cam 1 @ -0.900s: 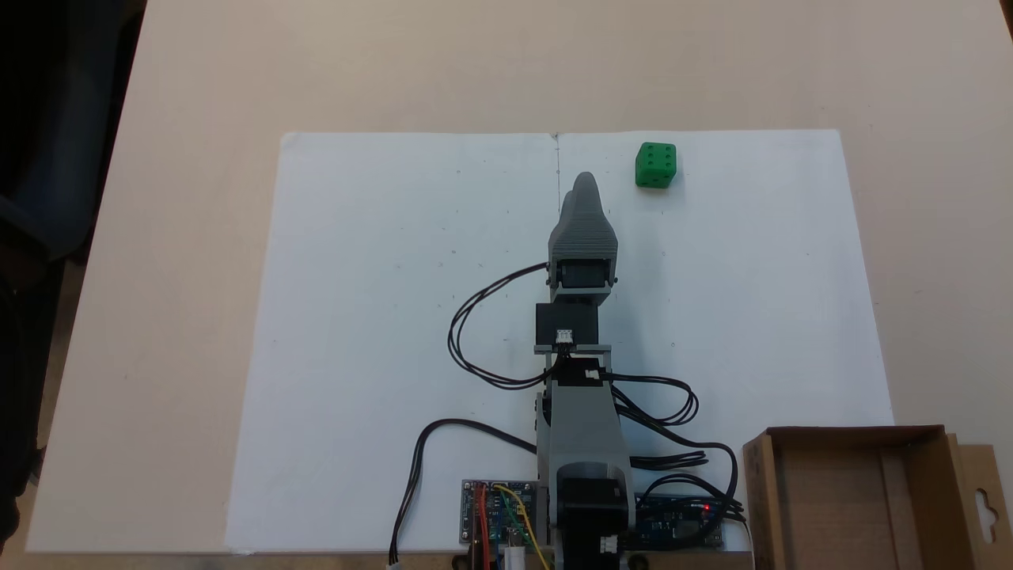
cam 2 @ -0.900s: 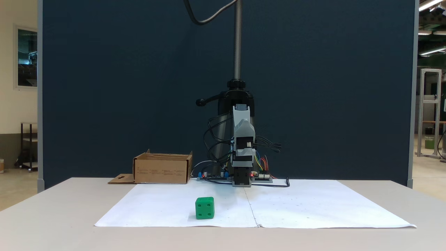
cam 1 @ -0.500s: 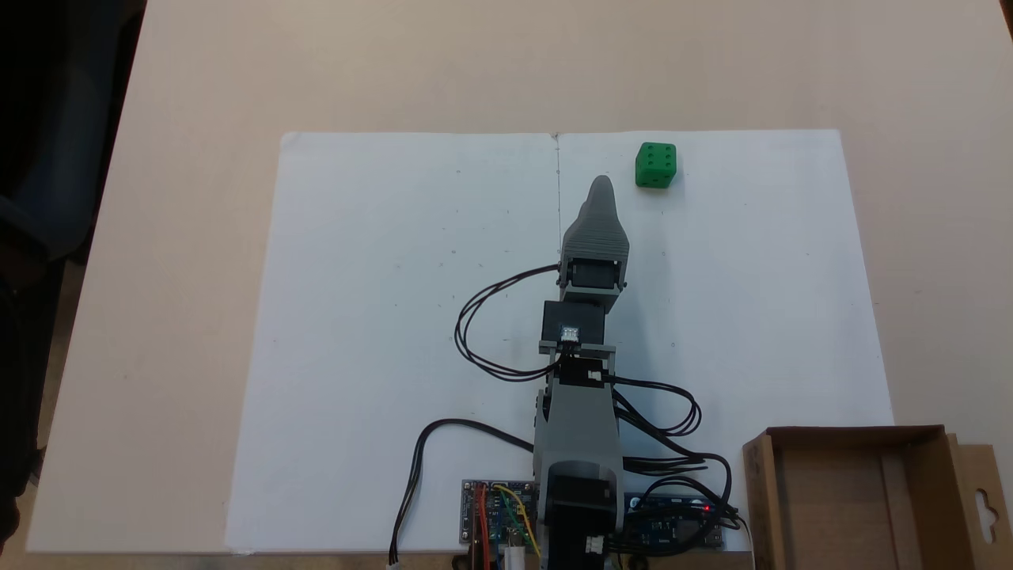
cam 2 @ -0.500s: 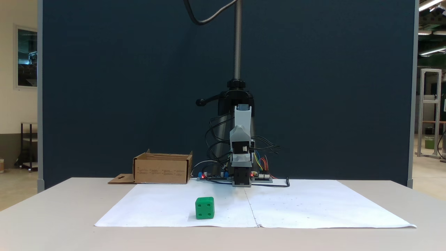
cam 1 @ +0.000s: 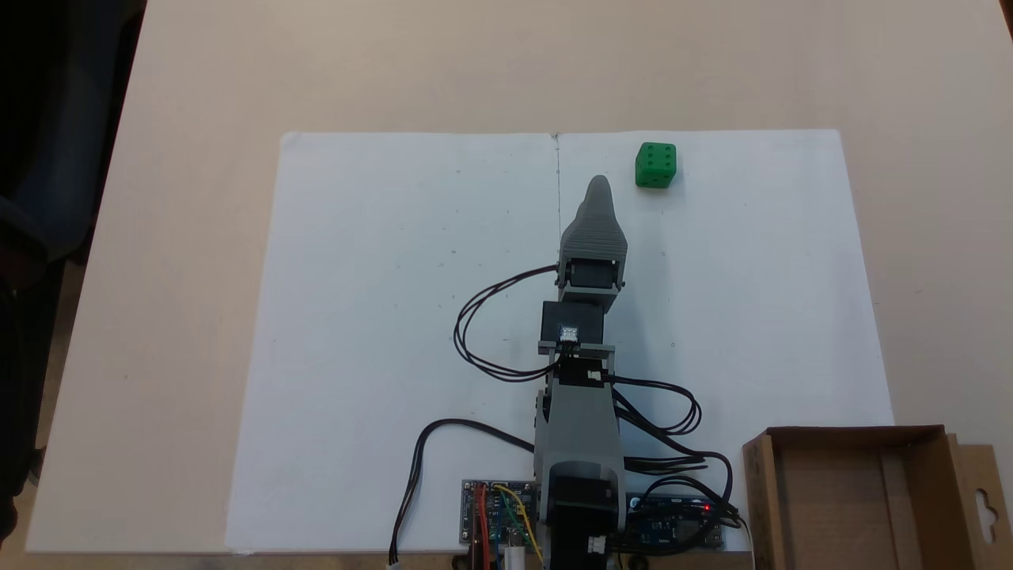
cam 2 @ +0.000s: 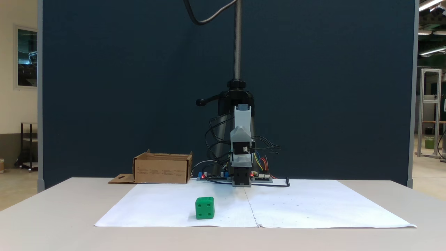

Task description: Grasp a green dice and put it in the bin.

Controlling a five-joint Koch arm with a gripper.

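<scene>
The green dice point(cam 1: 655, 165) sits on the white paper near its far edge, right of the centre fold; its front face point(cam 2: 204, 208) carries four pips. My gripper point(cam 1: 595, 194) hangs above the paper, down and to the left of the dice and clear of it, pointing roughly toward it. Its grey jaws are partly open with nothing between them, and head-on the gripper point(cam 2: 241, 134) looks like one compact shape. The bin point(cam 1: 847, 434), a brown cardboard box with a hang-hole flap point(cam 1: 981, 499), stands beside the arm's base; in the front view the bin point(cam 2: 162, 170) is at the back left.
A white paper sheet point(cam 1: 380, 317) covers the middle of the beige table. Circuit boards point(cam 1: 495, 514) and black cables point(cam 1: 475, 332) lie around the arm's base. A dark post point(cam 2: 237, 42) and a blue partition rise behind the arm.
The arm swung a little to the right in the top-down view, bringing the gripper tip closer to the dice. Over the last half second it barely moved. Dice and bin stayed put.
</scene>
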